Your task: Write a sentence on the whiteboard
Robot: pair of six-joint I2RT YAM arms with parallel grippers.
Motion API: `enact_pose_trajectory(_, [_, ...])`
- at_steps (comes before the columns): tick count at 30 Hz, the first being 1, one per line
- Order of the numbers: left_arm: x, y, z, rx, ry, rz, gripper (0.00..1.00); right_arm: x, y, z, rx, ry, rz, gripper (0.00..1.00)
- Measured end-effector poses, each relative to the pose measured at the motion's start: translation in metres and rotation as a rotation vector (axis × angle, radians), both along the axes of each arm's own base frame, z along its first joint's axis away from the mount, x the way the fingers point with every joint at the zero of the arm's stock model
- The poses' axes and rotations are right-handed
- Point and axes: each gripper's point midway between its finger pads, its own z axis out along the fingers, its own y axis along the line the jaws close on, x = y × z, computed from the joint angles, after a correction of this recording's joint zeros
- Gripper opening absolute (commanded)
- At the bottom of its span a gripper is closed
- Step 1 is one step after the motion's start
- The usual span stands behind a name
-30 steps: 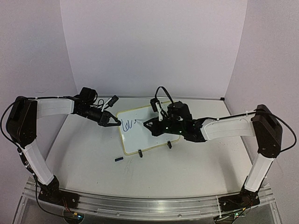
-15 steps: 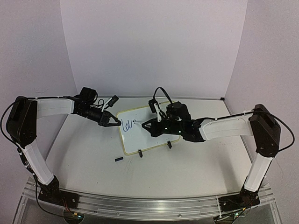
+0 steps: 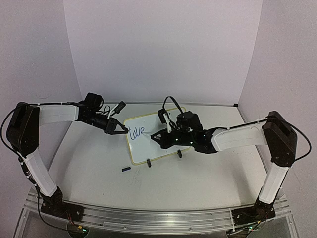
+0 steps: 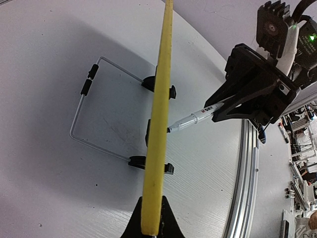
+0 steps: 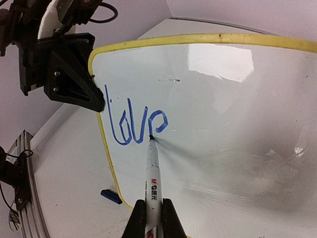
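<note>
The whiteboard (image 3: 143, 150) stands tilted on the table, white with a pale-yellow rim (image 4: 159, 119). My left gripper (image 3: 121, 130) is shut on its left edge; in the left wrist view the rim runs between the black fingertips of this gripper (image 4: 151, 225). My right gripper (image 5: 152, 218) is shut on a white marker (image 5: 152, 173). The marker's tip touches the board at the foot of the last letter. The sentence (image 5: 133, 124) stands as blue letters reading "love" near the board's upper left (image 3: 136, 132). In the top view the right gripper (image 3: 157, 137) hovers over the board's middle.
A blue marker cap (image 3: 126, 169) lies on the table in front of the board's left corner, also seen in the right wrist view as the cap (image 5: 111, 196). Two black clip feet (image 3: 148, 162) hold the board's lower edge. A wire stand (image 4: 79, 109) props the board from behind.
The right gripper has shifted slightly toward the near side with the marker, and the blue writing has grown from "lov" to "love". The left arm and the board have stayed put.
</note>
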Motion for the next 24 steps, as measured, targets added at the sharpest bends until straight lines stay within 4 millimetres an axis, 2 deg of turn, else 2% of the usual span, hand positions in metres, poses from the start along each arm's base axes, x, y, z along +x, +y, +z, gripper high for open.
enact_pose_trajectory(5, [0.000,0.000,0.000,0.001,0.000,0.001,0.00,-0.003,-0.002,-0.007,-0.007,0.007,0.002,0.00])
enact_pose_trajectory(24, [0.001,0.000,0.000,0.003,-0.001,0.002,0.00,0.001,-0.013,-0.004,-0.020,-0.014,-0.052,0.00])
